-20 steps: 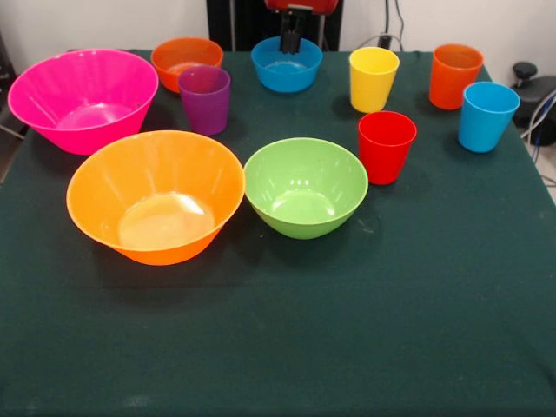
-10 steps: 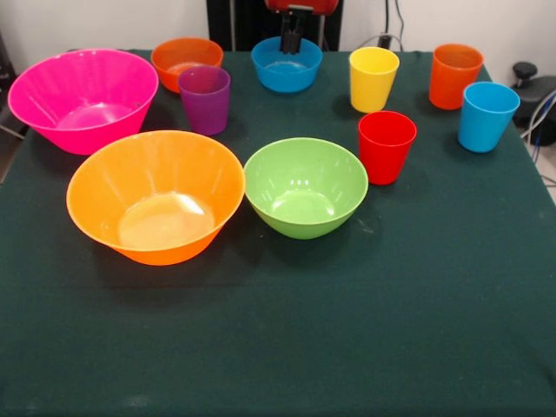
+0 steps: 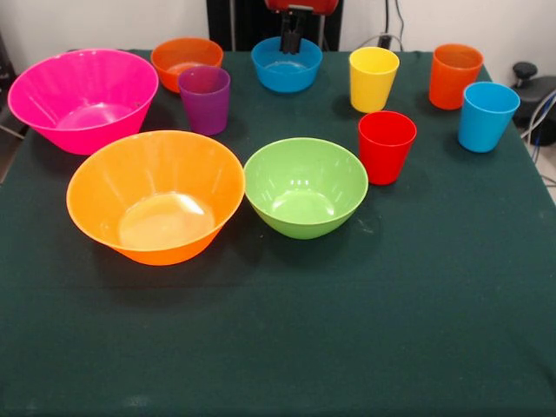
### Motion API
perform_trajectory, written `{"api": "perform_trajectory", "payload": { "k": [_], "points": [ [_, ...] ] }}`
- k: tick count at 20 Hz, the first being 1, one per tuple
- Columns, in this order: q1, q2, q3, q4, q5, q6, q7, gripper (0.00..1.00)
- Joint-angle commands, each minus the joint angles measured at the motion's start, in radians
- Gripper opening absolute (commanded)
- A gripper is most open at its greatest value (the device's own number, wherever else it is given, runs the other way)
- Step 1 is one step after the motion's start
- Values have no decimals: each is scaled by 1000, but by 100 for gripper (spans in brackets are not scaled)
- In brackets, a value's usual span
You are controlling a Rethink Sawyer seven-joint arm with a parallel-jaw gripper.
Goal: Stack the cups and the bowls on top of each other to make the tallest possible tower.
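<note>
Nothing has moved since earlier. Gripper (image 3: 291,36) — above the blue bowl (image 3: 287,65), finger spread cannot be told. Ten pieces separate on the table (image 3: 347,330) — green bowl (image 3: 305,186) central; red cup (image 3: 387,146) just beside it.

bowls (image 3: 304,187) left and centre on table (image 3: 347,330), cups (image 3: 387,146) right, nothing stacked

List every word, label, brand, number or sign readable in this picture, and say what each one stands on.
None: no readable text anywhere.
The cups, such as the yellow cup and the red cup, are plain.
The bowls, such as the large orange bowl and the green bowl, carry no print.
The green tablecloth is unmarked.
The gripper shows no legible marking.
</note>
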Motion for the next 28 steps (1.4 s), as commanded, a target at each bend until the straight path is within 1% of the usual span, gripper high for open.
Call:
{"api": "perform_trajectory", "payload": {
  "k": [1, 4, 10, 16, 17, 23, 28],
  "points": [
    [21, 20, 68, -30, -36, 82, 80, 0],
    [16, 26, 73, -27, -35, 74, 85, 0],
    [10, 27, 81, -32, -34, 85, 78, 0],
    [15, 26, 74, -33, -31, 87, 82, 0],
    [4, 26, 85, -28, -33, 86, 80, 0],
    [20, 28, 72, -35, -35, 88, 78, 0],
    [18, 27, 73, -32, -35, 89, 78, 0]
  ]
}}
